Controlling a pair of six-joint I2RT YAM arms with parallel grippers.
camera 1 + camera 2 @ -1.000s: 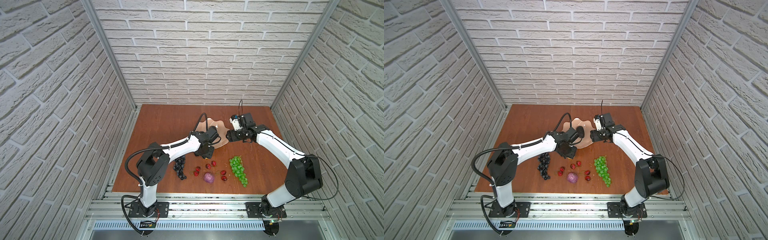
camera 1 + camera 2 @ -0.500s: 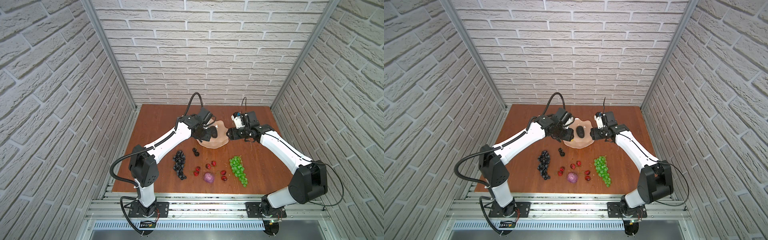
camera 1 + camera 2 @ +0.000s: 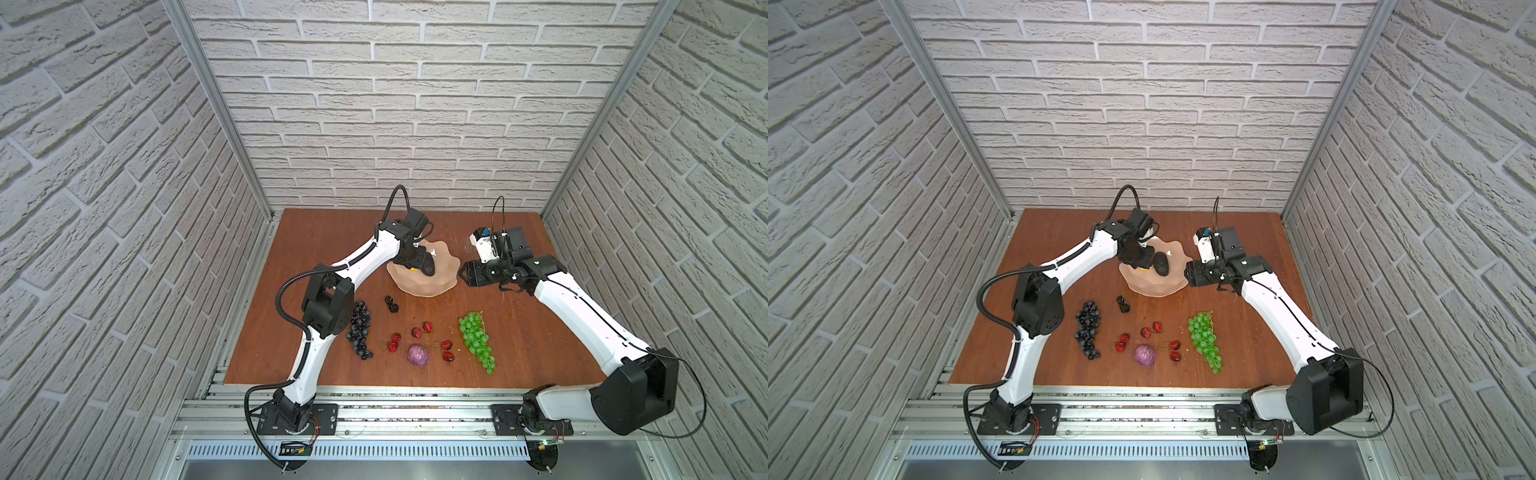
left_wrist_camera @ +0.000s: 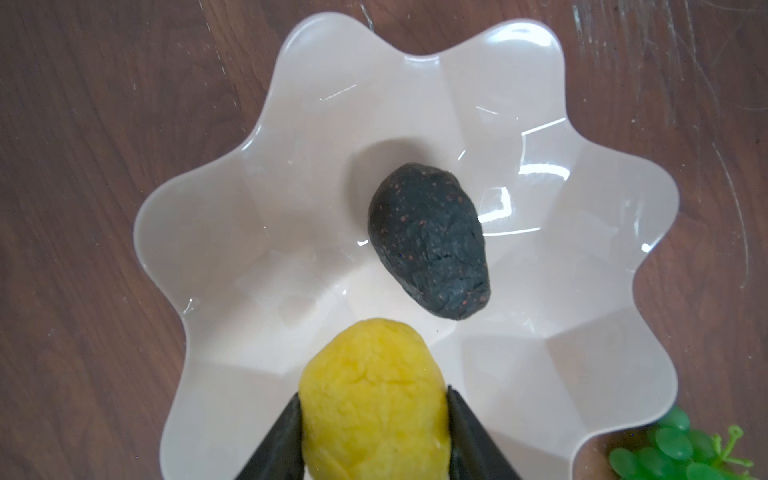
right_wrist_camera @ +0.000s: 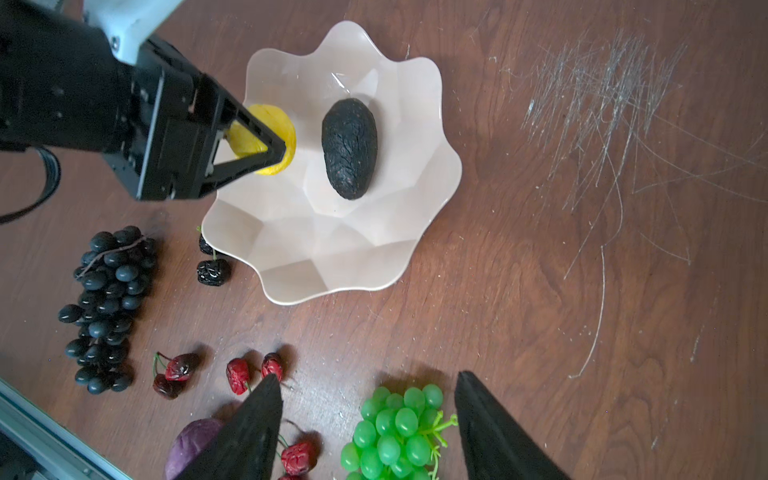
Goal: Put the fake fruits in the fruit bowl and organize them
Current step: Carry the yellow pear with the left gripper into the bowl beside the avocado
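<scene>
Dimpled yellow lemon (image 4: 374, 365) clamped in left tool (image 4: 374, 392) over scalloped peach bowl (image 4: 602, 249); right tool (image 5: 368, 375) gapes empty.

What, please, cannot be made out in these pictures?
- The lemon: in both top views, nearly all hidden by the left jaws.
- The purple round fruit: right wrist view, partly behind a right jaw, cut by the edge.
- The green grapes: left wrist view, cut off at the corner.

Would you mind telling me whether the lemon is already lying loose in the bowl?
No, the lemon is gripped between the jaws of the left gripper over the fruit bowl, where only the avocado lies.
</scene>
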